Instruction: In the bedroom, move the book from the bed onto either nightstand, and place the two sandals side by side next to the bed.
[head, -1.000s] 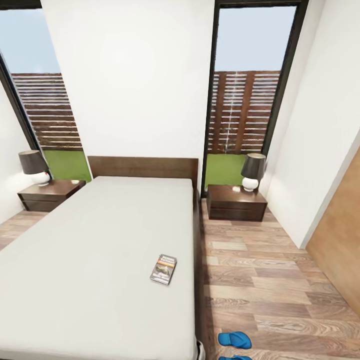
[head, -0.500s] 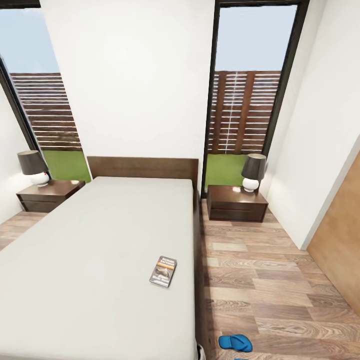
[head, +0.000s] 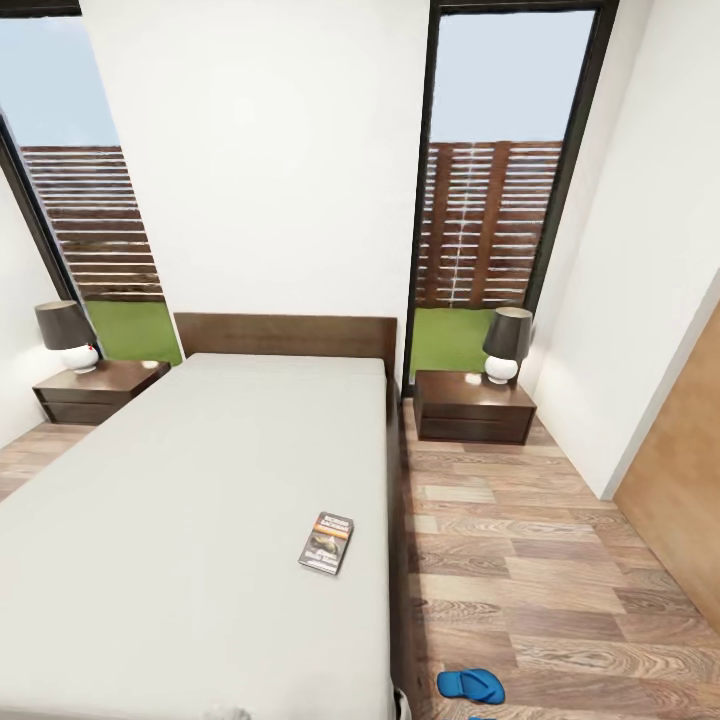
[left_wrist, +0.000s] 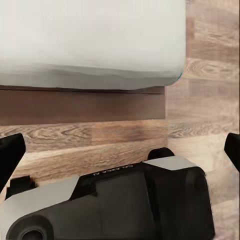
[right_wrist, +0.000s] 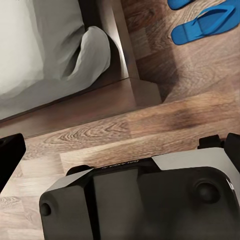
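Note:
The book (head: 327, 543) lies flat on the bed (head: 200, 500), near the mattress's right edge. One blue sandal (head: 470, 685) rests on the floor by the bed's near right corner. In the right wrist view both sandals (right_wrist: 205, 25) lie close together beside that corner. A nightstand (head: 472, 405) stands right of the headboard and another nightstand (head: 95, 388) left of it. My right gripper (right_wrist: 121, 150) hangs open over bare floor. My left gripper (left_wrist: 121, 152) is open above the floor at the bed's foot. Neither holds anything.
Each nightstand carries a lamp (head: 505, 345) with a dark shade. Tall windows flank the white wall behind the headboard. A wooden panel (head: 680, 490) lines the right wall. Open plank floor (head: 540, 560) runs between the bed and that wall.
The head view has crept slightly forward, so the sandals sit lower in the picture. The book and sandals themselves have not moved.

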